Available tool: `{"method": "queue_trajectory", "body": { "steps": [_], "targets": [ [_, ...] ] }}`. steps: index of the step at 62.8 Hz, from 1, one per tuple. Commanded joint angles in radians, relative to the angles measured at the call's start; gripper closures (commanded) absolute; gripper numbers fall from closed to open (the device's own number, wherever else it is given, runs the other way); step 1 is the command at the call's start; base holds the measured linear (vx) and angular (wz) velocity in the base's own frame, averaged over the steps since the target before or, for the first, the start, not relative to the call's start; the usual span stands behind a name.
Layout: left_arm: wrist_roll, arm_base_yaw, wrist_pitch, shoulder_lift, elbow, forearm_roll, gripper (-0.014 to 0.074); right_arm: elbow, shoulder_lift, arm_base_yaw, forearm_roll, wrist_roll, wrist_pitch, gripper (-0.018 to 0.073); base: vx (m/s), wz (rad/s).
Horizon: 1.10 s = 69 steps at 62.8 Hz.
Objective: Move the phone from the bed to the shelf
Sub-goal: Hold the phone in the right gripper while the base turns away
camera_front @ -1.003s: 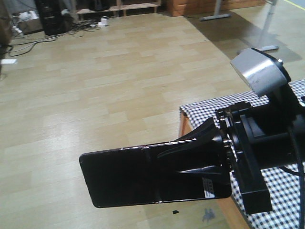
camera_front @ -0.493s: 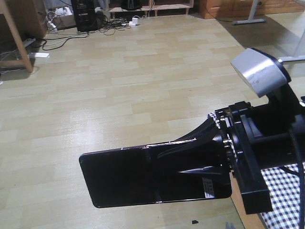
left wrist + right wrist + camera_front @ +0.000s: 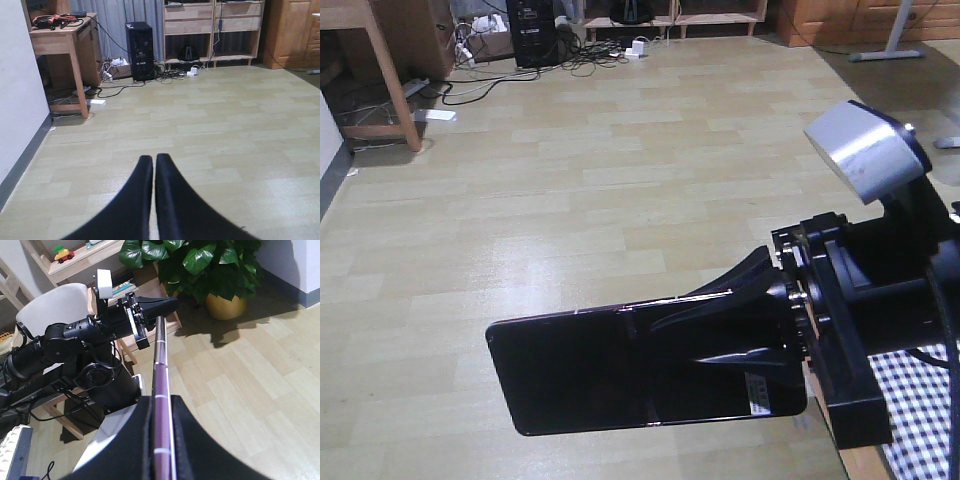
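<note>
My right gripper (image 3: 665, 325) is shut on the phone (image 3: 580, 370), a glossy black slab held on edge above the wood floor, its white sticker (image 3: 757, 393) near the fingers. In the right wrist view the phone (image 3: 160, 355) shows edge-on, purple-pink, between both fingers. A corner of the bed (image 3: 925, 400), in checked cloth, shows at the lower right behind the arm. My left gripper (image 3: 154, 157) is shut on nothing, over bare floor; it also appears as the left gripper (image 3: 170, 302) ahead of the phone. A pale-wood shelf (image 3: 90, 255) holding a toy car sits top left.
A wooden desk (image 3: 60, 35) stands by the white wall (image 3: 15, 100) on the left. A black computer tower (image 3: 140, 50) with cables and a drawer unit (image 3: 210, 30) line the far wall. A potted plant (image 3: 220, 270) and a pale chair (image 3: 55, 305) are near the shelf.
The whole view has swung left: the bed slid off toward the lower right and a desk leg came in at the top left. The phone stays clamped in the right gripper.
</note>
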Motion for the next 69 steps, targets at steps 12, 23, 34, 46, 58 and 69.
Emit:
{"method": "queue_trajectory", "body": {
  "steps": [12,23,34,46,58,69],
  "targets": [
    [0.0,0.0,-0.07,-0.008,0.007,-0.009,0.0595,-0.026,-0.023,0.002,0.09,0.0,0.073,0.0561,0.24,0.09],
    [0.0,0.0,-0.07,-0.008,0.007,-0.009,0.0595,-0.026,-0.023,0.002,0.09,0.0,0.073,0.0561,0.26,0.08],
    [0.0,0.0,-0.07,-0.008,0.007,-0.009,0.0595,-0.026,-0.023,0.002,0.09,0.0,0.073,0.0561,0.26,0.07],
    [0.0,0.0,-0.07,-0.008,0.007,-0.009,0.0595,-0.026,-0.023,0.002,0.09,0.0,0.073,0.0561,0.25,0.02],
    [0.0,0.0,-0.07,-0.008,0.007,-0.009,0.0595,-0.026,-0.023,0.002,0.09,0.0,0.073,0.0561,0.23,-0.01],
    [0.0,0.0,-0.07,-0.008,0.007,-0.009,0.0595,-0.026,-0.023,0.002,0.09,0.0,0.073,0.0561,0.24,0.01]
  ]
}}
